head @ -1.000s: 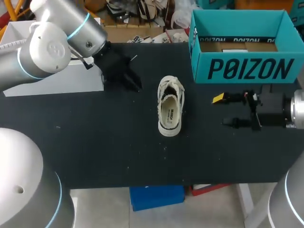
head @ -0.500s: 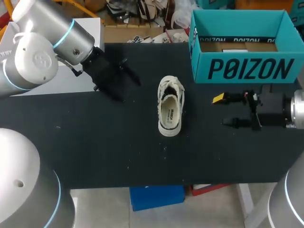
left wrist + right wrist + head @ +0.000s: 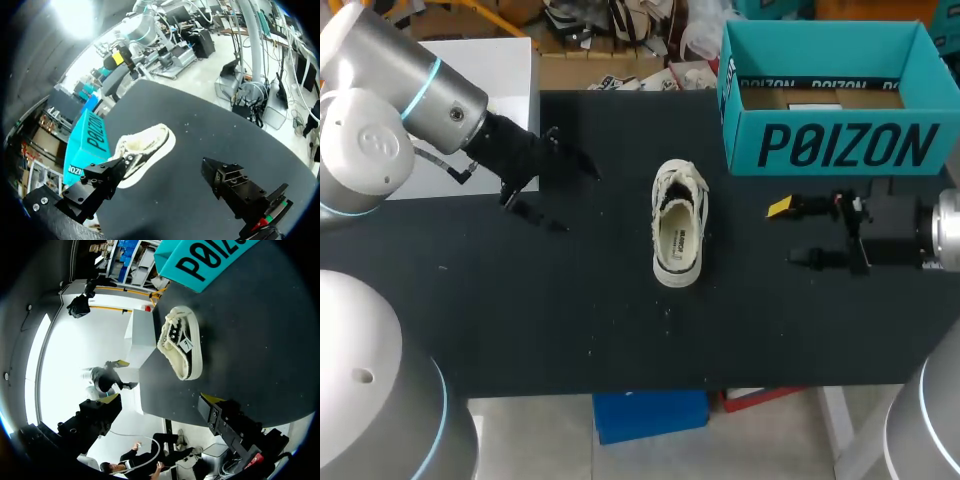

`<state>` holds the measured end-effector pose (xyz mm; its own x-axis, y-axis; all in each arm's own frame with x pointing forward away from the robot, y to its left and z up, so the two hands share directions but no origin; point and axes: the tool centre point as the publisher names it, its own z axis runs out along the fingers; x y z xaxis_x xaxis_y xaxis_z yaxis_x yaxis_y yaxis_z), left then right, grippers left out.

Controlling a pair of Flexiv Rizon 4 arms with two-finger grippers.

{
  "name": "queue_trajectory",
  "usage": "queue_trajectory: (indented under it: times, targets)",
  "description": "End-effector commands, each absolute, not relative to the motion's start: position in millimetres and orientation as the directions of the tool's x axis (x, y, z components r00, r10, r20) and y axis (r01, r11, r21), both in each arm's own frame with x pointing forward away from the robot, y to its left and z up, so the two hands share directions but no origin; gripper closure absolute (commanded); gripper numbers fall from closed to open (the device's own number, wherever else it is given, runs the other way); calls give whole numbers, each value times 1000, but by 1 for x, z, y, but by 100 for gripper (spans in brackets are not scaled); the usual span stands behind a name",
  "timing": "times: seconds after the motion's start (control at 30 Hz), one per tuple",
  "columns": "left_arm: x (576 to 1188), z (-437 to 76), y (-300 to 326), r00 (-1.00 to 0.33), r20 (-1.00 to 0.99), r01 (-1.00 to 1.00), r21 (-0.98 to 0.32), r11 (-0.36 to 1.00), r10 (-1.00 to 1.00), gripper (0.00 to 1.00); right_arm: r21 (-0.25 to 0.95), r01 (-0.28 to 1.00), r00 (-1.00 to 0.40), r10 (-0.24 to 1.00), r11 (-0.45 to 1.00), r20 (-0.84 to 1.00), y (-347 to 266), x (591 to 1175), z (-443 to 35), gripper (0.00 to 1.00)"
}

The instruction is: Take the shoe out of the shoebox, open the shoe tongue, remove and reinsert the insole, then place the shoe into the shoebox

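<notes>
A cream low-top shoe (image 3: 678, 222) lies on the black table (image 3: 570, 310), sole down, with its insole showing. The left wrist view has the shoe (image 3: 145, 149) ahead of its fingers. It appears as well in the right wrist view (image 3: 181, 342). The teal shoebox (image 3: 830, 140) stands open at the back right. Left of the shoe, my left gripper (image 3: 577, 200) is open and holds nothing. At the shoe's right, my right gripper (image 3: 788, 233) is open and empty, with one yellow tip showing, just in front of the box.
A white box (image 3: 470, 110) stands at the table's back left, under my left arm. The table's front edge (image 3: 650, 388) runs below the shoe, with bare black surface between them.
My left gripper has opened wide and drawn back to the left, away from the shoe. The shoe and the right arm have not moved.
</notes>
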<state>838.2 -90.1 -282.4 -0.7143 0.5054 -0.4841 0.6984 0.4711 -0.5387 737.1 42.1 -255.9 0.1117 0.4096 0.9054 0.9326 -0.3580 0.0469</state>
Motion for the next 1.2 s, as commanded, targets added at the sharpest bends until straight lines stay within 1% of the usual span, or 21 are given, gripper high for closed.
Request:
queue_trajectory:
  times: [0.03,0.17,0.23,0.67,0.83,0.9,1.03,1.13,1.2]
  targets:
    - [825,-281,-71,-952,-277,298,-722,624,133,0,46,933,113,411,-358,905,43,738,-256,0]
    - [819,-289,-52,-973,-225,206,-746,633,51,0,46,933,113,411,-358,905,43,738,-256,0]
    - [817,-294,-44,-975,-222,181,-727,662,22,0,46,933,113,411,-358,905,43,738,-256,0]
    - [817,-294,-44,-975,-222,181,-727,662,22,0,46,933,113,411,-358,905,43,738,-256,0]
    - [817,-294,-44,-975,-222,181,-727,662,22,0,110,975,49,666,-195,745,50,754,-247,0]
    - [817,-294,-44,-975,-222,181,-727,662,22,0,117,981,29,717,-153,696,54,758,-246,0]
    - [817,-294,-44,-975,-222,181,-727,662,22,0,139,988,-15,849,-68,528,62,769,-250,0]
    - [817,-294,-44,-975,-222,181,-727,662,22,0,146,989,-48,915,-12,401,66,775,-254,0]
    - [817,-294,-44,-975,-222,181,-727,662,22,0,144,987,-106,964,72,245,72,780,-257,0]
